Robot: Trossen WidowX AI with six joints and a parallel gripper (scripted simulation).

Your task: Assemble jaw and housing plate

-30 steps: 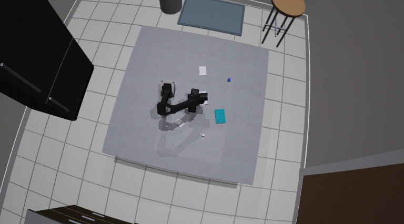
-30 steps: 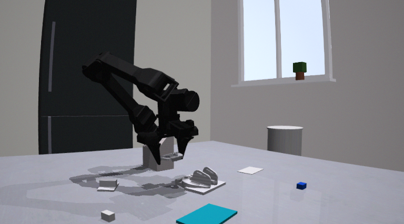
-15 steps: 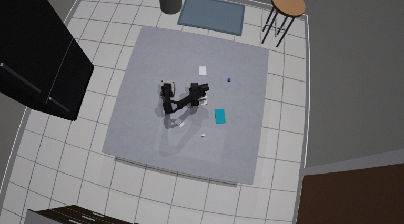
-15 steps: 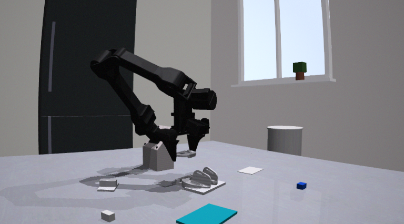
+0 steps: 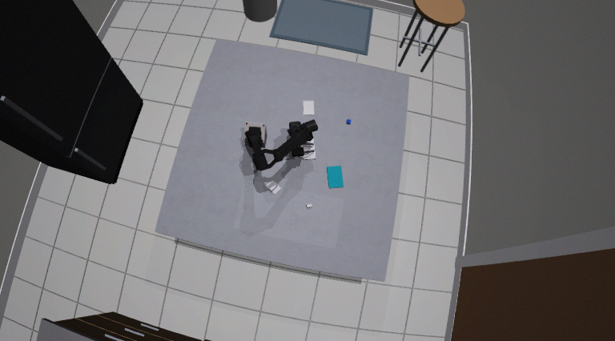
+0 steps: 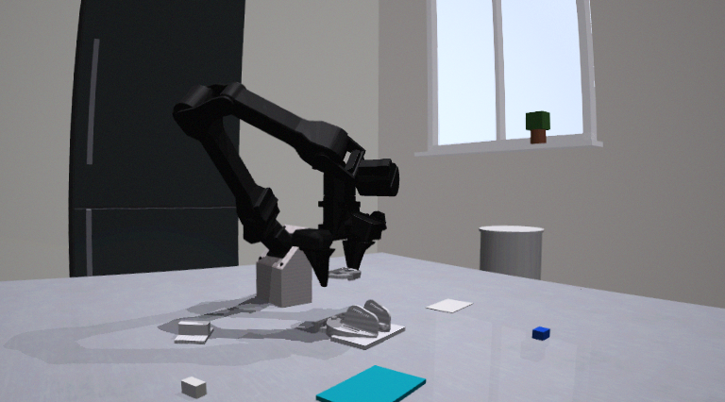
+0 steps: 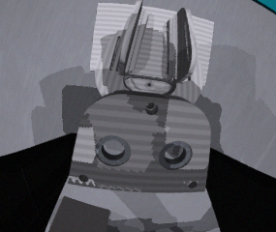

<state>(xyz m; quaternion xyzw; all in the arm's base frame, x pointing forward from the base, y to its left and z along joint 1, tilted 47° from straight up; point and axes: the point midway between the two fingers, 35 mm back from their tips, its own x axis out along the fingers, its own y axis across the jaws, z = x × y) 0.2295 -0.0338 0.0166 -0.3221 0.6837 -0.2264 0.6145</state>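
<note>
The gripper (image 6: 340, 276) (image 7: 139, 166) is shut on the grey housing plate, one finger at each side. The housing plate (image 6: 348, 273) (image 7: 142, 126) hangs roughly level above the table, with two ringed holes. Beyond it stands the white base (image 5: 309, 156) (image 6: 394, 330) (image 7: 204, 31), lower down on the table. Two ribbed jaws rise from the base side by side: one jaw (image 6: 359, 319) (image 7: 132, 41) and the other jaw (image 6: 382, 316) (image 7: 186, 43), apart at their tips. In the wrist view the plate covers the base's near end, so the pins, stubs and gear teeth are hidden.
A white stepped stand (image 5: 272, 187) (image 6: 193, 330) and a small white block (image 5: 309, 206) (image 6: 193, 387) lie on the table. A teal slab (image 5: 335, 177) (image 6: 372, 384) is near the base. A white square (image 5: 308, 107) (image 6: 449, 306) and a blue cube (image 5: 348, 122) (image 6: 541, 332) lie beyond.
</note>
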